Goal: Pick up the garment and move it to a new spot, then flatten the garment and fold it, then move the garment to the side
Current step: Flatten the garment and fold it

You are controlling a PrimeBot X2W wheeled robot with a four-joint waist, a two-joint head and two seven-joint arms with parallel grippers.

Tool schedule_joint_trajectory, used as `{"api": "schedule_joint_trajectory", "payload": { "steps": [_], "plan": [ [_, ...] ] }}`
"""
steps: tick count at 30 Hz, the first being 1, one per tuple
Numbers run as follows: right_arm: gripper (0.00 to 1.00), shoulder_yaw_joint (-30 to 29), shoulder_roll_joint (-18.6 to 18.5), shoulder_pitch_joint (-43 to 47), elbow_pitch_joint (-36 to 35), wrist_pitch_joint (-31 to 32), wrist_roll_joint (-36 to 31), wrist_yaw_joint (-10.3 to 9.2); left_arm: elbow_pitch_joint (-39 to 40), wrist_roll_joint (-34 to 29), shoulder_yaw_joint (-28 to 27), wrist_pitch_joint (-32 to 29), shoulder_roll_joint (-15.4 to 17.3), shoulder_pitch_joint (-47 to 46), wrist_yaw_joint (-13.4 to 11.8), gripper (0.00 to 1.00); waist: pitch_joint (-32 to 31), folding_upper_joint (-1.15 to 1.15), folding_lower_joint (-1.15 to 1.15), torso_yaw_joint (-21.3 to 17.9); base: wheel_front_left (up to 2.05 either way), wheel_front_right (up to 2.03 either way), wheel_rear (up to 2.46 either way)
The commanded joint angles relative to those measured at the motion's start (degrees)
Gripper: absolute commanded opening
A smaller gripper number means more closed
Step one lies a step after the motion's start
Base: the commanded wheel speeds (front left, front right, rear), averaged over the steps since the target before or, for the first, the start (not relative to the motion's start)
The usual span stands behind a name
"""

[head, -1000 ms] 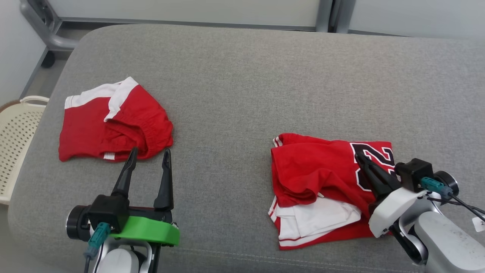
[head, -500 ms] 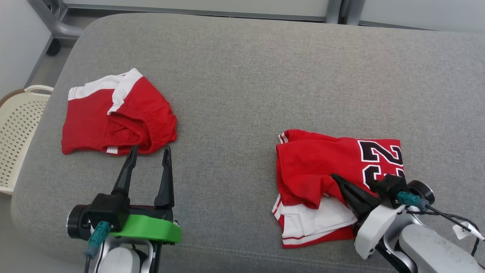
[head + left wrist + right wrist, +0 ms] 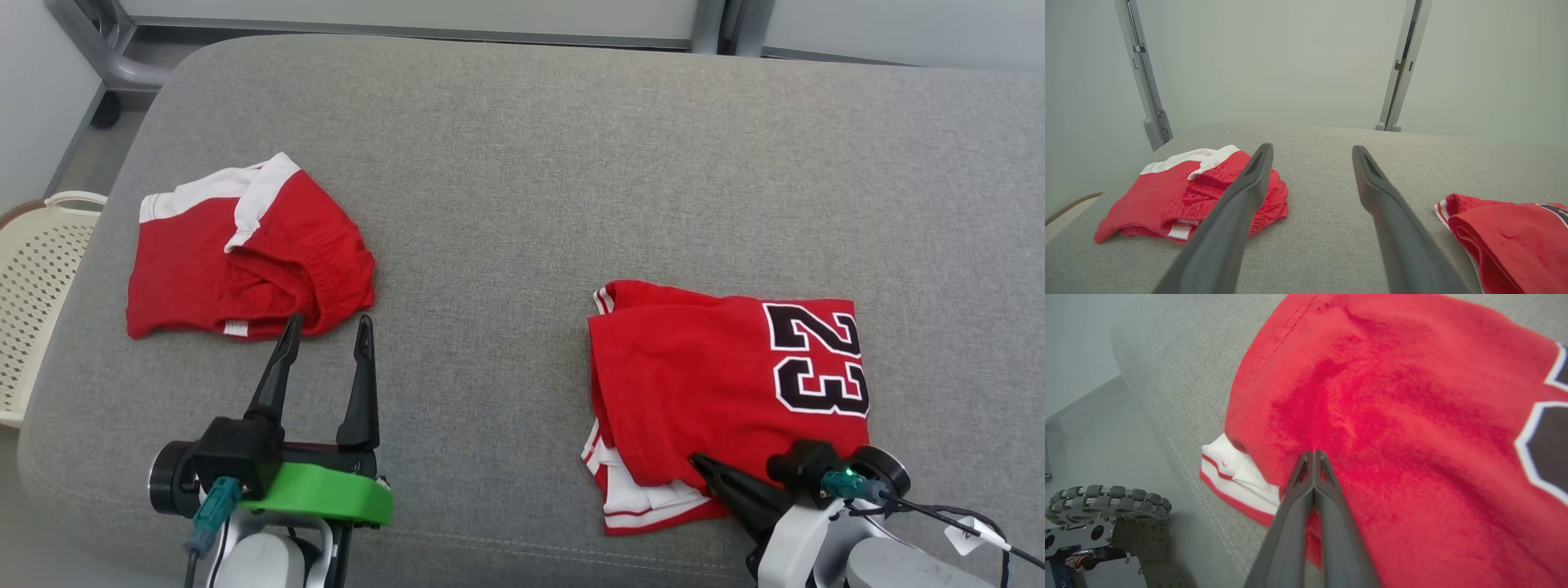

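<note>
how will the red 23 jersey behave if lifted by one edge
Likely floppy: the jersey lies in soft folds, so it would probably drape and unfold. Probably light, thin cloth; the white layer underneath may slide out.

Head camera overlooks the cushion [image 3: 522, 163]; both low wrist cameras share the jersey [image 3: 718, 384].

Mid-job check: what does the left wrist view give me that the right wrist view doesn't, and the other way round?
Left wrist view: the open left gripper, the red-and-white shorts lying beyond its left finger, and two metal posts against the wall.
Right wrist view: the shut right gripper with its tips on the red jersey, the white striped hem under it, part of the black number, and a roller wheel down on the floor.
Both: the jersey and the grey cushion it lies on.
</note>
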State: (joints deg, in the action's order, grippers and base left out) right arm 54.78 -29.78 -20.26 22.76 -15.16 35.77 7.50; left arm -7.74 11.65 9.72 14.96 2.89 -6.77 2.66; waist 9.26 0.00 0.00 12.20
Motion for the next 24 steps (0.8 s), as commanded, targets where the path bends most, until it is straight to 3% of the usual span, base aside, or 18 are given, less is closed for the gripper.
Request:
{"api": "schedule_joint_trajectory", "payload": {
  "steps": [1, 6, 14, 19, 24],
  "plan": [
    [0.00, 0.4, 0.0, -1.1, 0.6, -0.1, 0.8, -0.02, -0.1, 0.5, 0.0, 0.2, 0.0, -0.4, 0.0, 1.00, -0.1, 0.00, 0.00, 0.2, 0.00, 0.00, 0.00],
    [0.00, -3.5, 1.1, -1.5, -1.1, -0.1, 1.5, -0.02, 0.0, 0.3, -0.5, 0.2, 0.0, 0.4, -0.2, 1.00, -0.5, 0.00, 0.00, 0.2, 0.00, 0.00, 0.00],
    [0.00, -23.0, 3.6, 5.0, -10.2, -0.1, -2.6, -0.02, 0.7, -1.5, -2.7, 0.2, 0.0, 1.5, 0.0, 1.00, -1.7, 0.00, 0.00, -2.3, 0.00, 0.00, 0.00],
    [0.00, -34.8, 7.4, 10.7, -15.4, -0.1, -6.2, -0.02, 1.1, -2.8, -4.2, 0.2, 0.0, 1.7, 0.5, 1.00, -2.3, 0.00, 0.00, -4.8, 0.00, 0.00, 0.00],
    [0.00, -40.5, 10.5, 14.1, -18.3, -0.1, -7.6, -0.01, 1.0, -3.5, -5.1, 0.2, 0.1, 2.0, 1.0, 1.00, -3.0, 0.00, 0.00, -6.6, 0.00, 0.00, 0.00]
  ]
}}
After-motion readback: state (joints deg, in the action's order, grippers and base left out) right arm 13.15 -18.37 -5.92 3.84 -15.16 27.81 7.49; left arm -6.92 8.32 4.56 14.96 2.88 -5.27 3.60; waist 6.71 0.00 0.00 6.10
